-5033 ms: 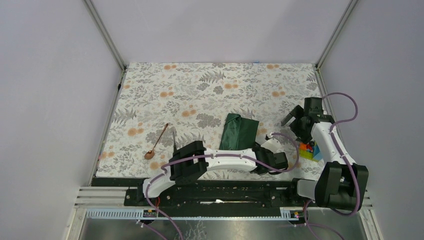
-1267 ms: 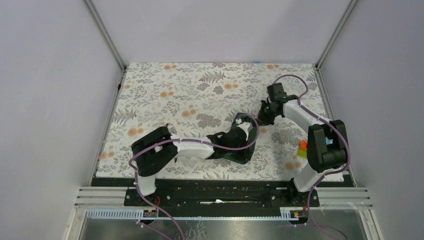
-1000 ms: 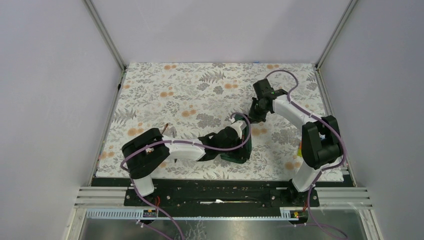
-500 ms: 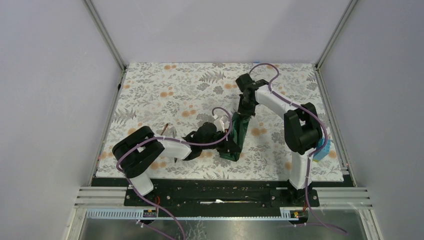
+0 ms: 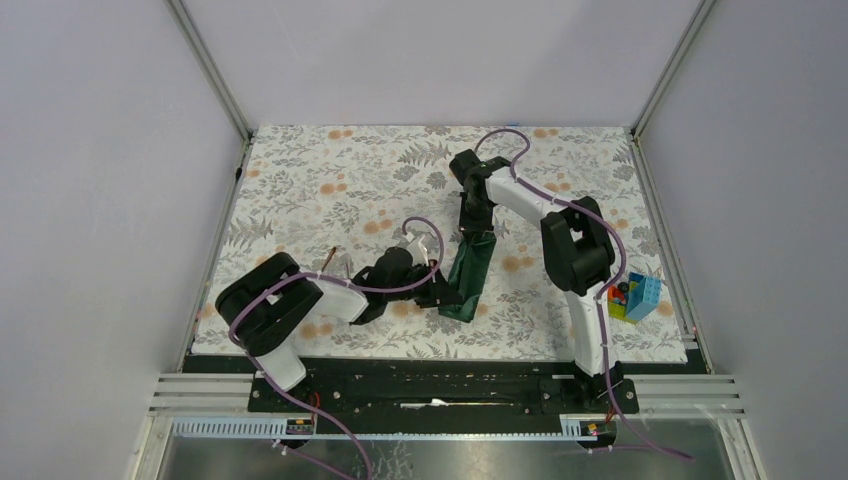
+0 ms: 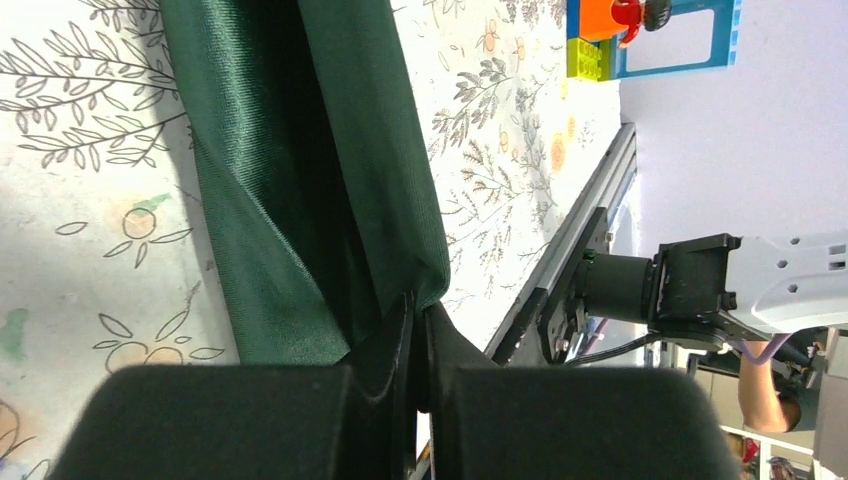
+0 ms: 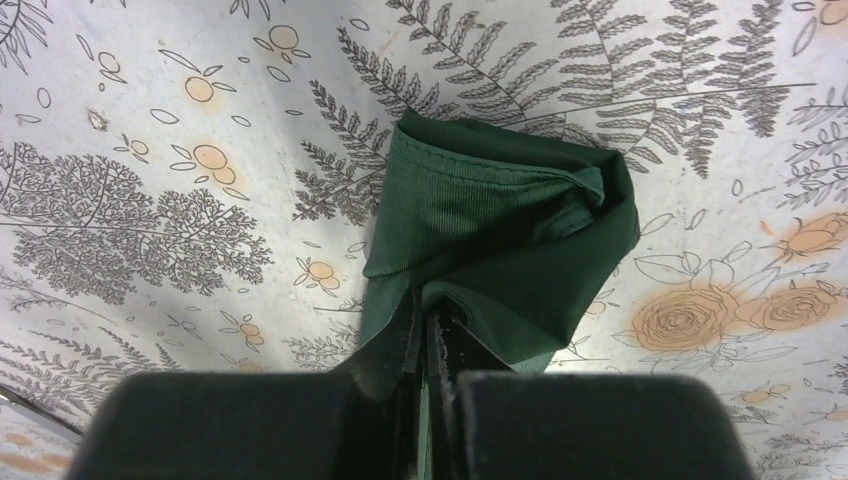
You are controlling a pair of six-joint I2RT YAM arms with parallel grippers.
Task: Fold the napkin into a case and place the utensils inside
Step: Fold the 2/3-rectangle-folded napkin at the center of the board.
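The dark green napkin point(image 5: 468, 275) lies as a narrow long strip near the middle of the tablecloth, running from far to near. My left gripper point(image 5: 447, 296) is at its near end. In the left wrist view the jaws point(image 6: 420, 305) are pinched on a corner of the napkin point(image 6: 300, 150). My right gripper point(image 5: 476, 228) holds the far end. In the right wrist view it point(image 7: 428, 305) is shut with a fold of the napkin point(image 7: 500, 230) between the fingers. A copper spoon tip point(image 5: 332, 253) peeks out beside the left arm. The knife is partly hidden.
Bright toy blocks point(image 5: 632, 297) sit at the right edge of the floral tablecloth point(image 5: 330, 180) and appear far off as toy blocks point(image 6: 650, 35) in the left wrist view. The metal frame rail point(image 5: 450, 385) runs along the near edge. Both arms reach across the middle.
Both grippers have carried the napkin leftward. The cloth has narrowed from a broader folded shape into a slim strip. The right arm has swung left and the blocks show again.
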